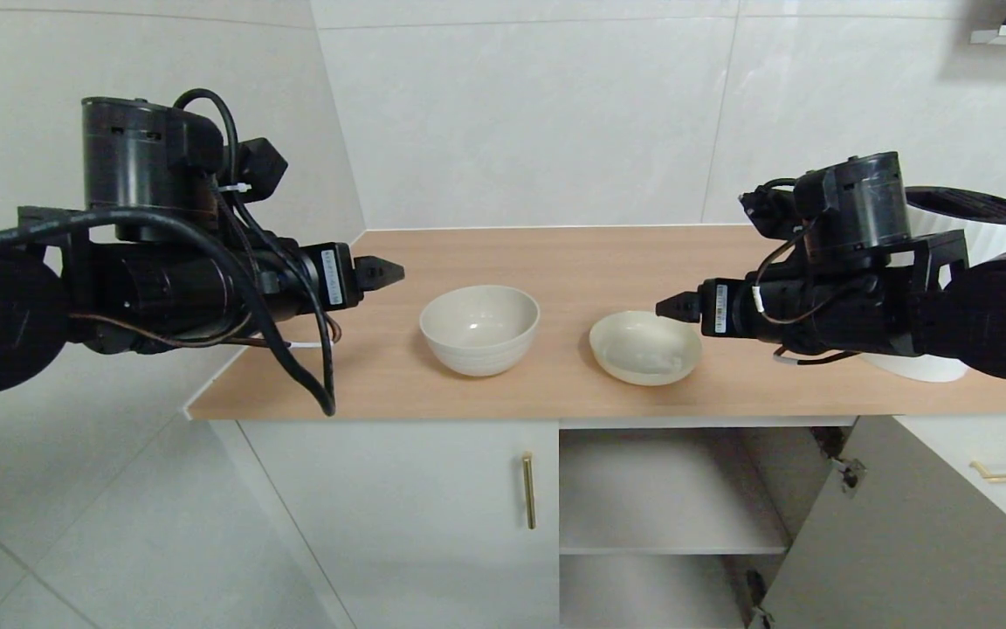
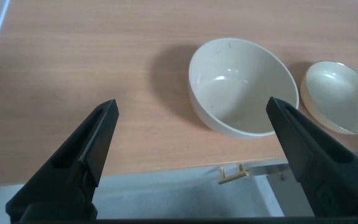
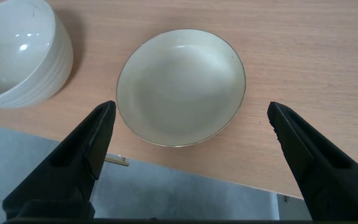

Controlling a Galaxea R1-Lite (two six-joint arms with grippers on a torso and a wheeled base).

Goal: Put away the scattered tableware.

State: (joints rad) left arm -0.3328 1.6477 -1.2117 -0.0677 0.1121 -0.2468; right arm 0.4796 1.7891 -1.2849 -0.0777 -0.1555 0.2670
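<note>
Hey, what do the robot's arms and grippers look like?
Both black, with bulky cylindrical joints. The left gripper and right gripper have tapered wedge fingers and a white label each. Thick black cables loop over the left arm; thin wires cross the right arm.

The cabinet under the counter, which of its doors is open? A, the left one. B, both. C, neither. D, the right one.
D: the right door is swung open, showing the shelves, while the left door with the gold handle is shut.
</note>
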